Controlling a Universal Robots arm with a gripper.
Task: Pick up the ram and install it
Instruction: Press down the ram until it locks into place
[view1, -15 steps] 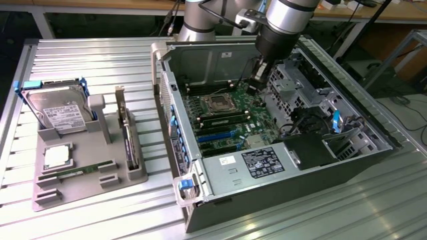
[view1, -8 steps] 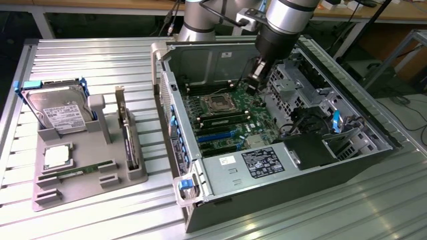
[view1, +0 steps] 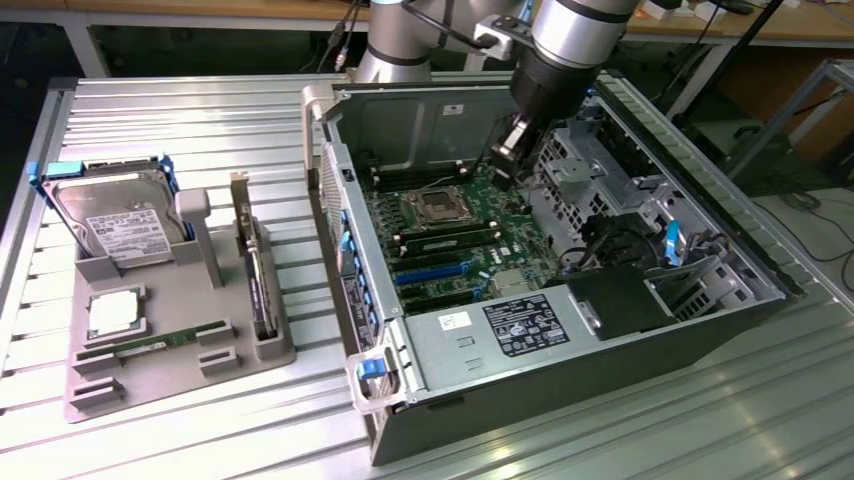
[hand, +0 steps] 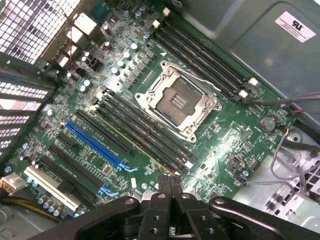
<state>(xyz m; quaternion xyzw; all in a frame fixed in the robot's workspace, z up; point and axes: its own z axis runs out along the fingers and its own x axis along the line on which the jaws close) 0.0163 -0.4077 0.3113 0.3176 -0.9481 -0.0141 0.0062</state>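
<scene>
A thin green ram stick (view1: 144, 347) lies flat in the front slot of the grey fixture (view1: 200, 375) at the exterior view's left, far from the arm. My gripper (view1: 503, 168) hangs inside the open computer case (view1: 561, 330), above the motherboard (hand: 225, 145) near the back wall. In the wrist view the fingertips (hand: 170, 181) are pressed together, shut on nothing. They hover just off the end of the black memory slots (hand: 145, 137) beside the bare CPU socket (hand: 177, 100). One slot shows a pale yellowish edge; I cannot tell whether a stick sits in it.
The fixture also carries a silver hard drive (view1: 118, 228), a CPU (view1: 115, 312) and an upright card with a metal bracket (view1: 254, 270). Inside the case are a drive cage (view1: 587, 170), loose cables (view1: 614, 245) and a blue expansion slot (hand: 95, 145).
</scene>
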